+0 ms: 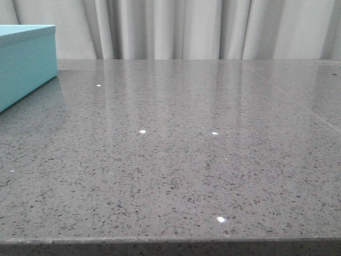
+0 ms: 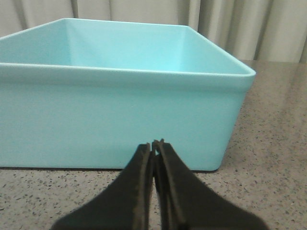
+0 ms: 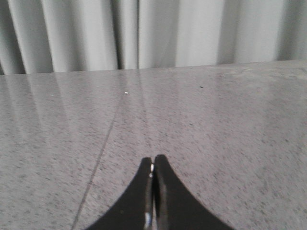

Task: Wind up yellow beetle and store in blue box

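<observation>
One grey speckled table point(image 1: 176, 160) backed by pale curtains point(image 1: 176, 26) carries the open blue box point(image 2: 120, 120) at its far left, the left gripper point(image 2: 154, 146) just before that box and the right gripper point(image 3: 153, 163) elsewhere over bare stone, both with fingers pressed together, holding nothing.

A speckled grey stone table point(image 1: 176, 176) stands before pale pleated curtains point(image 1: 181, 29).

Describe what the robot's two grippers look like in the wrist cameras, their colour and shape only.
Both look alike. The left gripper has two matte black fingers, broad at the base and curving inward to narrow tips. The right gripper shows the same black, tapering shape. No cables, markings or labels are visible; the arms themselves are out of view.
</observation>
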### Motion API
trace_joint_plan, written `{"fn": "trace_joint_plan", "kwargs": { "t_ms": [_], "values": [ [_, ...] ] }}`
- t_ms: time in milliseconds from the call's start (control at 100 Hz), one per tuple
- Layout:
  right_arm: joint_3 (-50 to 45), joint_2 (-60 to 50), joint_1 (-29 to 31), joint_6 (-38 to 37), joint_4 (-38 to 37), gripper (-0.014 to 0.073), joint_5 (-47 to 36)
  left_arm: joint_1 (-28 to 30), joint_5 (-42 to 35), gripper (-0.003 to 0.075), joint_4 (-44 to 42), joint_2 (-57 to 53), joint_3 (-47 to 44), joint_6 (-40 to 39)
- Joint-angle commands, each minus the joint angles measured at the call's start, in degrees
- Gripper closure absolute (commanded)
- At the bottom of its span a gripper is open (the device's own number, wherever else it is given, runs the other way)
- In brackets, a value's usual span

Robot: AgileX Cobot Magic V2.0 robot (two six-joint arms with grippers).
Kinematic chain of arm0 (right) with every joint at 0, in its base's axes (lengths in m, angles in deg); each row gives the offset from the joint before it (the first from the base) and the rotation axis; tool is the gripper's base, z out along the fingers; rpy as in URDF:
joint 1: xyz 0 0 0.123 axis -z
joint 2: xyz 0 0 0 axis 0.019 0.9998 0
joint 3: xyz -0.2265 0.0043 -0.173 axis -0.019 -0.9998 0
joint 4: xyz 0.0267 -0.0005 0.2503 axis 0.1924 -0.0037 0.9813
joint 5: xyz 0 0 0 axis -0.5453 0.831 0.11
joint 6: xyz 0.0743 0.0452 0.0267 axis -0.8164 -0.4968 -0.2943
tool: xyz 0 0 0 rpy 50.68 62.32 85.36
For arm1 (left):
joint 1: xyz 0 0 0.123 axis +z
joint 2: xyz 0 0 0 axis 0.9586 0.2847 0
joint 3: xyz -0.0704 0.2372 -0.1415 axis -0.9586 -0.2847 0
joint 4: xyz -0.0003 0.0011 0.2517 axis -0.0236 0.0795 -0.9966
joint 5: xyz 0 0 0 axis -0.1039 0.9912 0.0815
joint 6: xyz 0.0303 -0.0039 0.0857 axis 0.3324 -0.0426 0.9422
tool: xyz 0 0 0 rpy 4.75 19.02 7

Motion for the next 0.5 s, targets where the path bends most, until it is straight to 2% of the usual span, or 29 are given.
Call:
{"fn": "trace_joint_plan", "kwargs": {
  "t_ms": [0, 120, 490],
  "values": [
    [0.26, -1.51, 1.24, 2.57, 1.07, 0.0643, -4.56, -0.42, -4.42, 0.0739, 0.01, -1.82, -1.18, 0.18],
    [0.26, -1.51, 1.31, 5.28, 1.07, 0.0643, -4.96, -0.42, -4.42, 0.0739, 0.01, -1.82, -1.18, 0.18],
    [0.26, -1.51, 1.31, 5.34, 1.52, 0.0643, -4.56, -0.42, -4.42, 0.0739, 0.01, -1.82, -1.18, 0.18]
  ]
}}
